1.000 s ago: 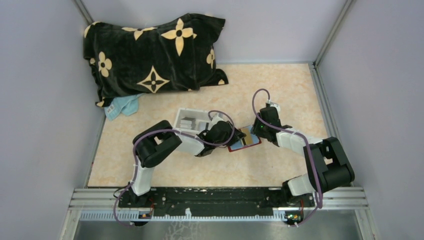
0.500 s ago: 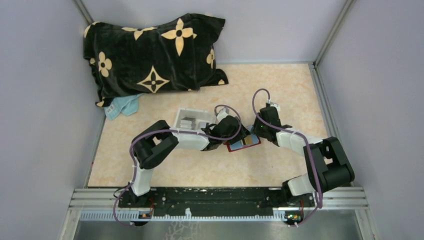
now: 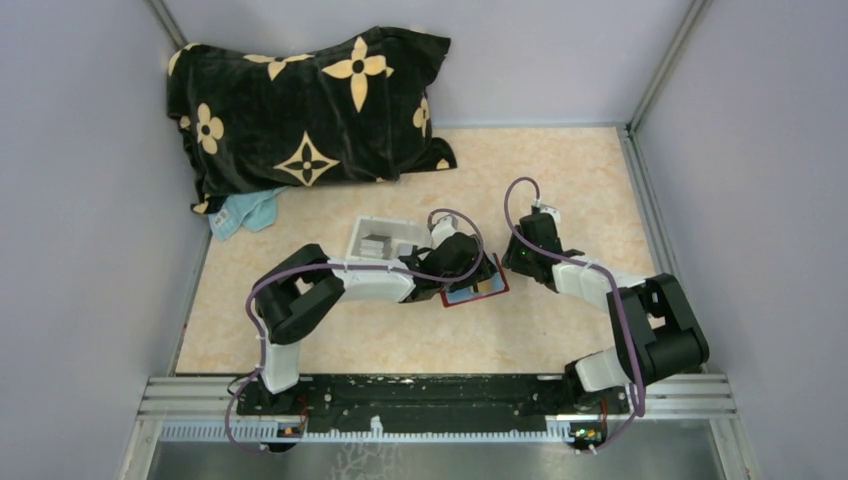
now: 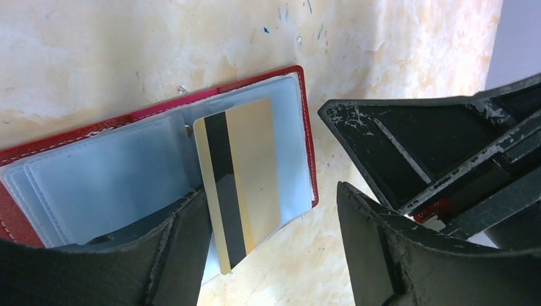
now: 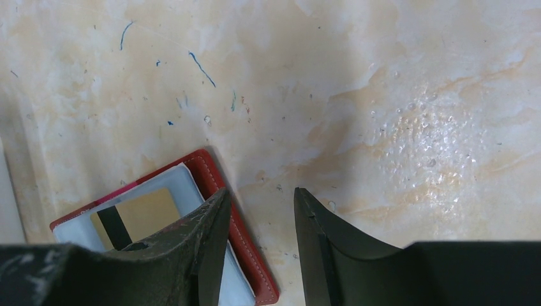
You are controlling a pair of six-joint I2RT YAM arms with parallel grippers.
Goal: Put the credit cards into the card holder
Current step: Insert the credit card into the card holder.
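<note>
the left arm is stretching rightward across the table (image 3: 560,180), its left gripper (image 3: 476,271) hanging over the open card holder (image 4: 308,146), fingers spread wide and gripping nothing. a tan credit card (image 4: 245,172) is lying on the holder's clear sleeve, overhanging one edge. the right gripper (image 5: 258,201) is pointing down at the holder's red edge, jaws parted, empty.

No writing, number or brand can be read, not even on the gold card (image 4: 239,178).
</note>
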